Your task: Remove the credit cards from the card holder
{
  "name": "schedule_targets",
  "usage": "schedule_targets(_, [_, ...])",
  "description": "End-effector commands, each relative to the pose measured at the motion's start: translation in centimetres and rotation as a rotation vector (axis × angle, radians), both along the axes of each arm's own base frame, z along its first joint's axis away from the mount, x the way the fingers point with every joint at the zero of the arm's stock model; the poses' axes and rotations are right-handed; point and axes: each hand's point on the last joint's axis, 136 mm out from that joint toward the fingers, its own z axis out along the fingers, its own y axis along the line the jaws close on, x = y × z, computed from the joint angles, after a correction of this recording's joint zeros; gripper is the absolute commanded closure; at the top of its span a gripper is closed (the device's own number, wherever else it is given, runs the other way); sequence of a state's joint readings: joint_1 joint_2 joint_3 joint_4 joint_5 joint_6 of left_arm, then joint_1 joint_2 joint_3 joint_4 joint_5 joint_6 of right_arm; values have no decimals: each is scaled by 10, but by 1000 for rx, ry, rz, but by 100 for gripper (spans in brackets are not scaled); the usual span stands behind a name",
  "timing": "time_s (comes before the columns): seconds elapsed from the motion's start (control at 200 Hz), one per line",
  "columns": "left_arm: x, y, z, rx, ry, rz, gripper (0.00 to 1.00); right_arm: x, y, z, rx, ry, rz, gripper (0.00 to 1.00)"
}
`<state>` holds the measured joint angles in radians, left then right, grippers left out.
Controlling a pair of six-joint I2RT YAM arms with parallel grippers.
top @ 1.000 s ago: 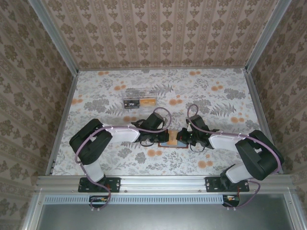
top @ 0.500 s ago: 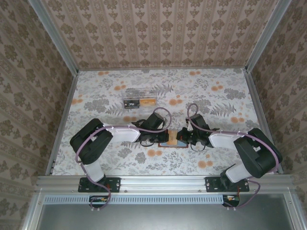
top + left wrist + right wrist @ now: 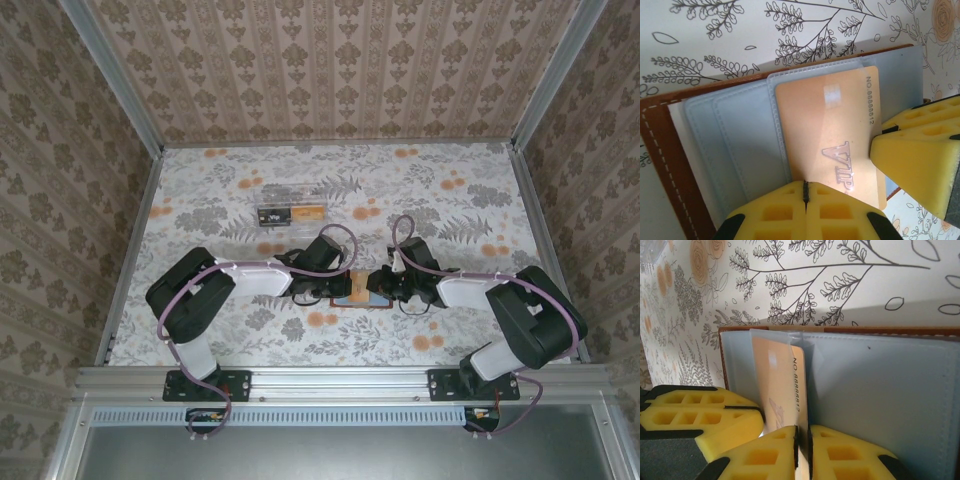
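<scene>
Currently at work on drawing the orange card [image 3: 830,150] out of the card holder [image 3: 352,296], spread open on the worktop [image 3: 300,190] directly between the two hands. Has the left hand [image 3: 805,200] shut, pads together, tips bearing down on the blue-grey pocket right at the card's near edge. Has the right hand [image 3: 802,437] slightly open and opening at the card's free end, pads a little apart with the thin plastic in the slit between them; not pinching it. Shows the card largely under its clear sleeve, with the end nearest the right hand poking out.

Could slip off the glossy plastic if pulled with too shallow a bite, leaving the card half in the sleeve. Could drag or fold the whole holder toward the right hand if the left tips trap the card too; hard to tell whether resting on lining alone. Could flex the card and snag a corner on the sleeve's lip if lifted instead of drawn along the pocket. Probably calls for a slow, straight pull away from the left hand.
</scene>
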<state>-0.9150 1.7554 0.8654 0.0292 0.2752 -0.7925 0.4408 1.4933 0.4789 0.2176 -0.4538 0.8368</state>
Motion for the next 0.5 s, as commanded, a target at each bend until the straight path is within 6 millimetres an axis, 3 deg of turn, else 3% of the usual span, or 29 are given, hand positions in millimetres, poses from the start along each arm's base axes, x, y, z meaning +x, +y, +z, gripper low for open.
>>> schedule_targets(0.0, [-6, 25, -23, 120, 47, 29, 100, -17, -18, -24, -58, 79, -25, 82])
schedule_targets(0.495, [-6, 24, -23, 119, 47, 27, 100, -18, -20, -22, -7, 82, -25, 86])
